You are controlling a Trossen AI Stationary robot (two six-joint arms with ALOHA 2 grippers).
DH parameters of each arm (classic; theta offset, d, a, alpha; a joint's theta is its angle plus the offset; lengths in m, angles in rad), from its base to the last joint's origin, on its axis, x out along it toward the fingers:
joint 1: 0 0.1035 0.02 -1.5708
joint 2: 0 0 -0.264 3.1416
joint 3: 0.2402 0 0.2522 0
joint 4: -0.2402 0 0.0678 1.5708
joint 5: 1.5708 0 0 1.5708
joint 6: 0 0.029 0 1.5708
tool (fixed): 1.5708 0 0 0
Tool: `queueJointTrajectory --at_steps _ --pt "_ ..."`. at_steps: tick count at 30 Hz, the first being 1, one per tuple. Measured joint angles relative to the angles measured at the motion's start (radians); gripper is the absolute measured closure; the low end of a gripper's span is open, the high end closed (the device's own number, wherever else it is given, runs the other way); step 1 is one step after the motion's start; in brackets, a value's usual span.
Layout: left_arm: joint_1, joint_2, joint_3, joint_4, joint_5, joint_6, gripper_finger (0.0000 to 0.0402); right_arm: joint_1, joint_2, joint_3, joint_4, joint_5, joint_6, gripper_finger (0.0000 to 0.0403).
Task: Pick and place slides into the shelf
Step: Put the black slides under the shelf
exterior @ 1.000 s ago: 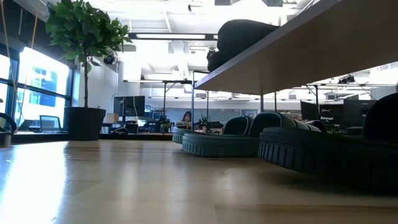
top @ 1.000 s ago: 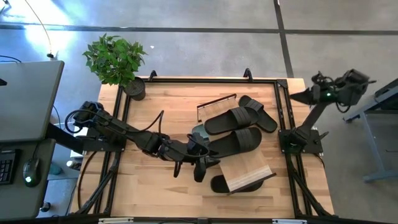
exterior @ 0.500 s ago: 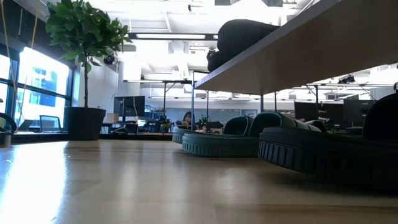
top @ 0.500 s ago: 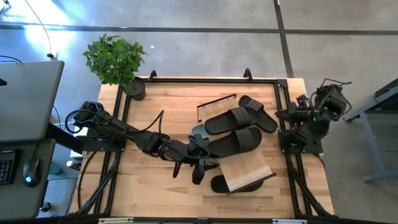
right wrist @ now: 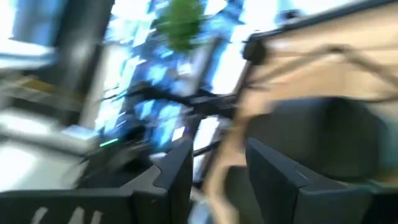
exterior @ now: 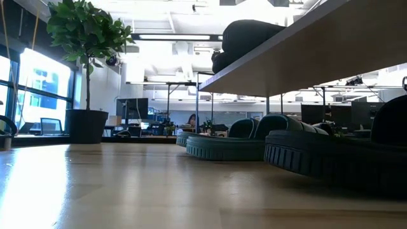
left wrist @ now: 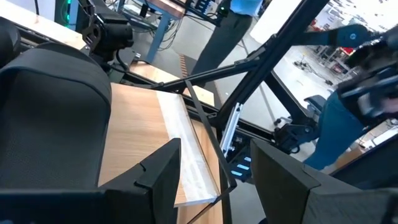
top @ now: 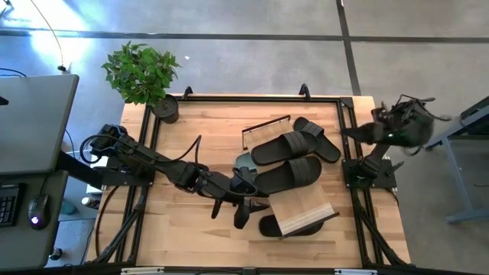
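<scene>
In the high view the shelf [top: 306,208], a sloping light-wood plank, stands near the table's near edge, with one black slide [top: 270,225] showing under its left end. Three black slides [top: 289,172] [top: 284,145] [top: 319,137] and a sage-green slide [top: 244,161] lie just beyond it. My left gripper [top: 256,200] is at the plank's left end and is open. In the left wrist view its fingers [left wrist: 163,177] stand on either side of the plank's corner [left wrist: 196,186]. My right gripper [top: 356,132] hangs open over the table's right edge, blurred.
A potted plant [top: 142,75] stands at the table's far left corner. A thin black frame piece [top: 266,124] lies beyond the slides. Black rails [top: 348,145] run along the table's sides. Bare wood shows on the left half [top: 183,137]. A person [left wrist: 339,124] stands beyond the right edge.
My right arm has swung about over the table's right edge: its wrist dropped toward its base, then rose again, and it is blurred now. My left gripper has stayed by the shelf's left end. The slides and the shelf have kept their places.
</scene>
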Motion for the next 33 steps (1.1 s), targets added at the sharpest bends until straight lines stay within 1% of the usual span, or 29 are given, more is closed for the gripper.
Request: queueJointTrajectory --at_steps 2,5,7,9,12,15,19,23,25,27,30,33 --pt "0.000 0.000 0.000 0.000 0.001 0.000 0.0224 0.000 0.012 0.036 0.211 -0.066 -0.229 0.0263" --pt "0.000 0.000 0.000 0.000 0.005 0.000 0.0224 0.000 0.031 0.085 0.510 -0.233 -0.530 0.0263" --pt "0.000 0.000 0.000 0.000 0.012 0.000 0.0224 0.000 0.047 0.112 0.657 -0.387 -0.656 0.0263" --pt "0.000 0.000 0.000 0.000 0.016 0.000 0.0224 0.000 0.069 0.134 0.771 -0.539 -0.747 0.0263" --pt "0.000 0.000 0.000 0.000 0.016 0.000 0.0224 0.000 0.121 0.162 0.881 -0.685 -0.866 0.0263" --pt "0.000 0.000 0.000 0.000 0.016 0.000 0.0224 0.000 0.197 0.194 0.942 -0.796 -0.968 0.0263" --pt "0.000 0.000 0.000 0.001 0.016 0.000 0.0224 0.000 0.326 0.262 0.997 -0.845 -1.153 0.0263" --pt "0.000 0.000 0.000 0.001 0.016 0.000 0.0224 0.000 0.463 0.386 0.986 -0.843 -1.340 0.0263" --pt "0.000 0.000 0.000 0.001 0.016 -0.001 0.0224 0.000 0.526 0.472 0.918 -0.782 -1.421 0.0263" --pt "0.000 0.000 0.000 0.001 0.016 -0.002 0.0224 0.000 0.586 0.566 0.825 -0.647 -1.511 0.0263" --pt "0.000 0.000 0.000 0.001 0.016 -0.002 0.0224 -0.001 0.671 0.700 0.731 -0.381 -1.652 0.0264" --pt "0.000 0.000 0.000 0.001 0.016 -0.002 0.0224 -0.001 0.736 0.811 0.707 -0.168 -1.819 0.0272"
